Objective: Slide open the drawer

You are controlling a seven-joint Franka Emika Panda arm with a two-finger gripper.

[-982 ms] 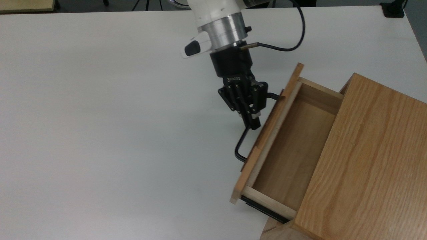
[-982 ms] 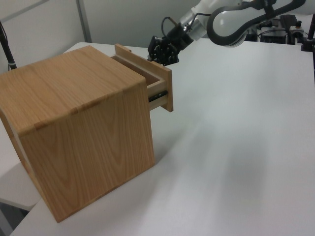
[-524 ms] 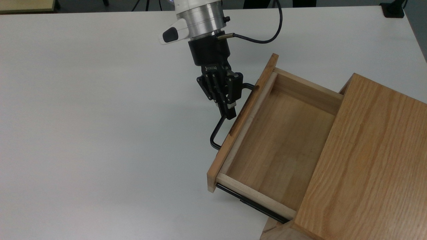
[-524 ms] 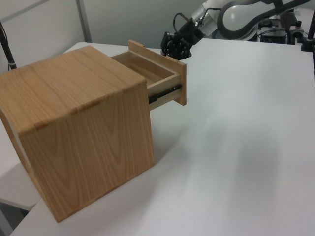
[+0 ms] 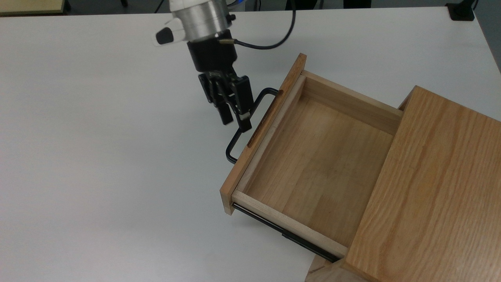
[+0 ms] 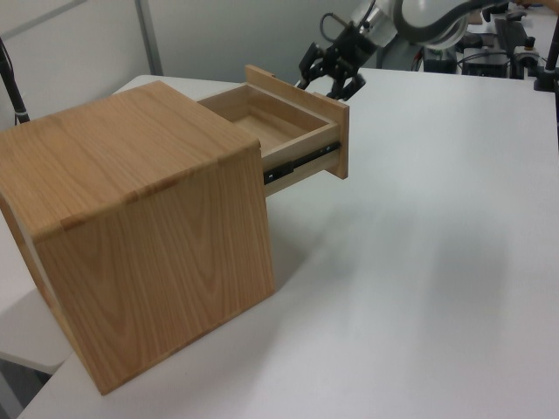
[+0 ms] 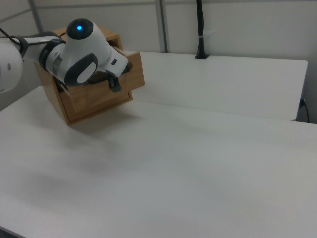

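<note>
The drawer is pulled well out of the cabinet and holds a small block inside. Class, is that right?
Not quite. The drawer is pulled well out of the cabinet, but the top view shows its tray is empty, just bare pale wood.

No text, label, brand or number can be read. The gripper point(image 5: 235, 120) body carries a small pale marking in the top view, too small to make out.

In the right view the arm point(image 7: 74, 49) hides most of the drawer point(image 7: 130, 74) — handle unseen, and just a dark finger of the hand showing.
</note>
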